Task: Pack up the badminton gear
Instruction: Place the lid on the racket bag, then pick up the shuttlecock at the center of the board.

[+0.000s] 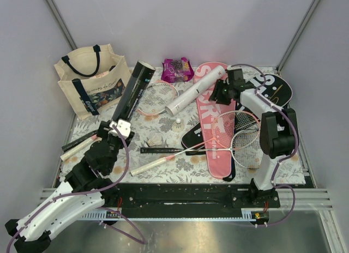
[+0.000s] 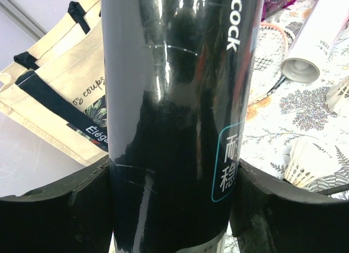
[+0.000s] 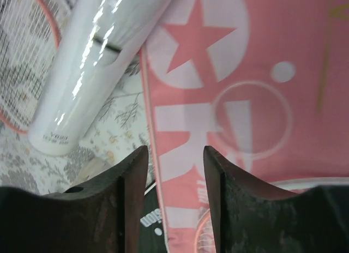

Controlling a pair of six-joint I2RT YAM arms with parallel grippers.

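Canvas tote (image 1: 90, 81) with navy handles stands ahead of the left claw (image 1: 122, 124) and off to its left. That claw is clamped on the black tube (image 1: 134, 86). In the left wrist view both fingers (image 2: 82, 206) press against the tube's sides near its lower end. From there the tube rises away from the claw at a tilt, its far end close to the tote's right edge.

Just right of the left claw, two white shuttlecocks sit on the flowered cloth (image 1: 163, 128), one nearer (image 1: 155, 140) and one further right (image 1: 178, 124). Ahead of them lies a pink-rimmed racket head (image 1: 158, 97). A purple-pink snack packet (image 1: 177, 69) lies beyond that, left of the right claw (image 1: 221, 92).

A white tube (image 1: 196, 92) lies slanted between the two claws, its far end just beside the right claw. In the right wrist view it passes to the left of the fingers (image 3: 122, 198).

The right claw's jaws stand a narrow gap apart with nothing held between them. Below the gap runs the left edge of the pink SPORT cover (image 1: 215, 119); I cannot tell whether the fingertips touch it. The cover stretches from under this claw back toward the arm bases, with two strung racket heads (image 1: 245, 138) overlapping its right side. A black cover (image 1: 275, 89) lies just right of the right claw.
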